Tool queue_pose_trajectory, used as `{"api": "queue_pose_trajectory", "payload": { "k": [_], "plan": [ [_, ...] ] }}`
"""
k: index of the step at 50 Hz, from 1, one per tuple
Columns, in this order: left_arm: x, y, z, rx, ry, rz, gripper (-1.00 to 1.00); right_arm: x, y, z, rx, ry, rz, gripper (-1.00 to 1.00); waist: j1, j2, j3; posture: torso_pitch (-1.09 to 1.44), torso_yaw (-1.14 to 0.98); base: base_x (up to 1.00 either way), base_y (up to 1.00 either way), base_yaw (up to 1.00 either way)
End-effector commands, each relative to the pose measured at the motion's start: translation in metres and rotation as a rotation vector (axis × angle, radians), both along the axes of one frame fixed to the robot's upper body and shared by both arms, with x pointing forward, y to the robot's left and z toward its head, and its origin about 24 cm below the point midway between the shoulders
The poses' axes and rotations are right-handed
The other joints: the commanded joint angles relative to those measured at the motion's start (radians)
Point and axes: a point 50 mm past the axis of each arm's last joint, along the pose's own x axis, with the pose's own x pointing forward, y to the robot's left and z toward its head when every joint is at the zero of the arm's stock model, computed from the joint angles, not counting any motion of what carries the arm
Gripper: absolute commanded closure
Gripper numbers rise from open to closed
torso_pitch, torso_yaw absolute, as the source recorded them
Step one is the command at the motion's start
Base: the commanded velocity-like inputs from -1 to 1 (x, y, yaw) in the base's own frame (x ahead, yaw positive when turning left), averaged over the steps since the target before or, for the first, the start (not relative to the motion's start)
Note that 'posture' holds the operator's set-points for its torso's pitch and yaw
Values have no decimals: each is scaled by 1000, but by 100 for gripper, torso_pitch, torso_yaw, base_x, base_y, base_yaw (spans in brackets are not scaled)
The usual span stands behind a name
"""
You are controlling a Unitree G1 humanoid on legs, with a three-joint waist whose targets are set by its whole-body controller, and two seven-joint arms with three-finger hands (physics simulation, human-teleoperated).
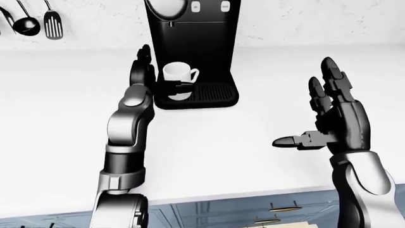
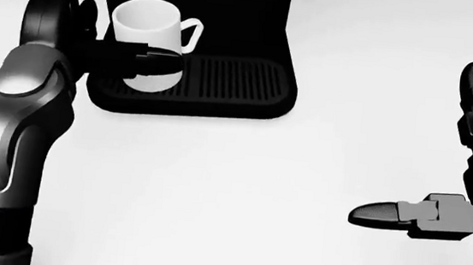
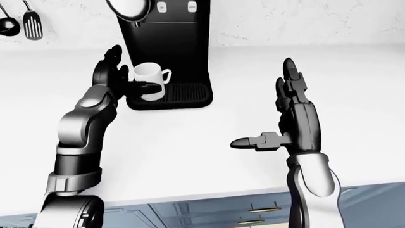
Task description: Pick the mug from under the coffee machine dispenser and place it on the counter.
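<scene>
A white mug stands on the drip tray of the black coffee machine, under the dispenser, handle to the right. My left hand is at the mug's left side. Its thumb lies across the near face of the mug, while its fingers point straight up beside it, not curled round. The right hand hovers open over the white counter at the right of the view, thumb pointing left, holding nothing.
A ladle and a spatula hang on the wall at top left. The counter's near edge runs along the bottom of the eye views, with blue drawers below it.
</scene>
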Motion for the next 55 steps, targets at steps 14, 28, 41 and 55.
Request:
{"api": "queue_pose_trajectory", "payload": {
  "k": [14,28,41,55],
  "plan": [
    [2,-40,9,-32,-90,-153,-100,-4,1,13,-22,-79,-1,-100,-3,1,-25,0,0,0,0,0],
    [-4,-49,4,-36,-89,-181,69,-4,0,14,-23,-81,-3,-100,0,15,-32,0,0,0,0,0],
    [-5,-52,-4,-42,-80,-184,100,-5,0,14,-24,-82,-5,-100,-13,16,-25,0,0,0,0,0],
    [-25,-44,17,-43,-122,-184,100,-5,-1,15,-29,-82,-6,-100,-17,18,-29,0,0,0,0,0]
  ]
}}
